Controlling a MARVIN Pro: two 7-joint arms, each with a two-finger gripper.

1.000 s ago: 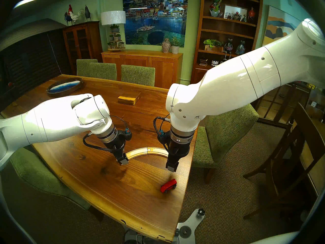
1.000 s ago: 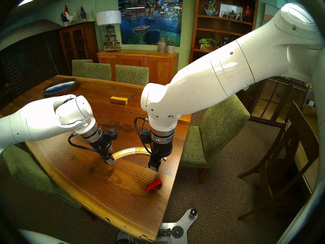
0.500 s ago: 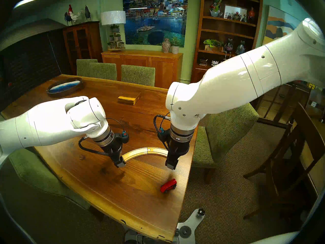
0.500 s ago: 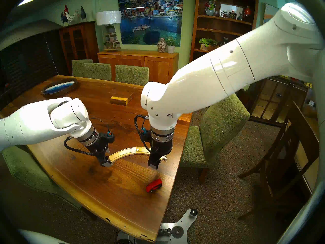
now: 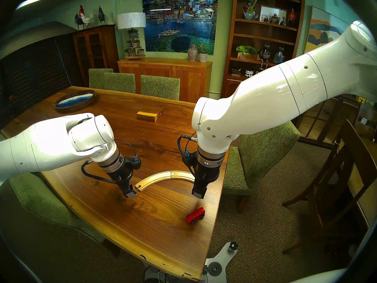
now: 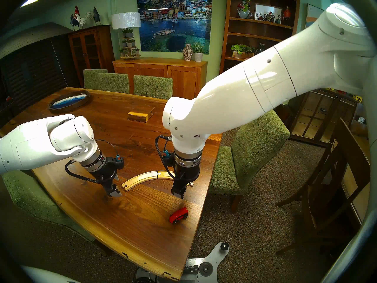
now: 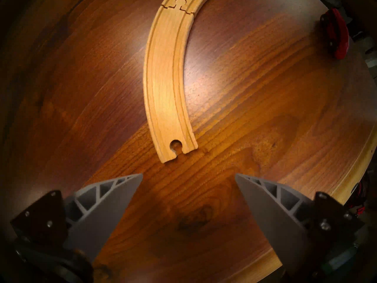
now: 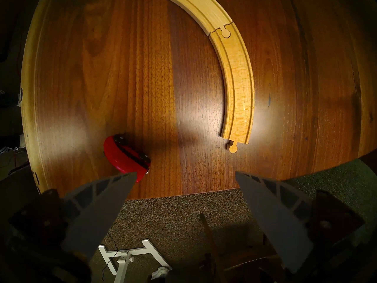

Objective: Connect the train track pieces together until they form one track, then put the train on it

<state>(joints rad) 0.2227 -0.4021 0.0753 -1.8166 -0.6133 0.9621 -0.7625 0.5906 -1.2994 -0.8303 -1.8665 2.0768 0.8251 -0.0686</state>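
The two train track pieces lie joined as one pale wooden track [image 5: 155, 177] [image 6: 142, 177] on the table, the peg-and-hole seam showing at the middle of the arc. In the left wrist view the track [image 7: 165, 82] ends in an empty hole just ahead of my left gripper [image 7: 188, 175] [image 5: 130, 193], which is open, empty and clear of the wood. My right gripper [image 8: 185, 173] [image 5: 199, 193] hangs open and empty above the peg end of the track [image 8: 238, 82]. The red train [image 5: 195, 215] [image 6: 179, 215] [image 8: 124, 156] [image 7: 334, 33] rests on the table near the right corner, apart from the track.
A yellowish wooden block [image 5: 150, 114] and an oval tray [image 5: 75, 101] sit farther back on the table. The table's right edge [image 5: 216, 215] runs close to the train and the right gripper. Green chairs [image 5: 263, 154] stand around the table.
My left gripper has drawn back to the left, off the track's left end, which now shows fully. The right arm, the track and the train have stayed where they were.
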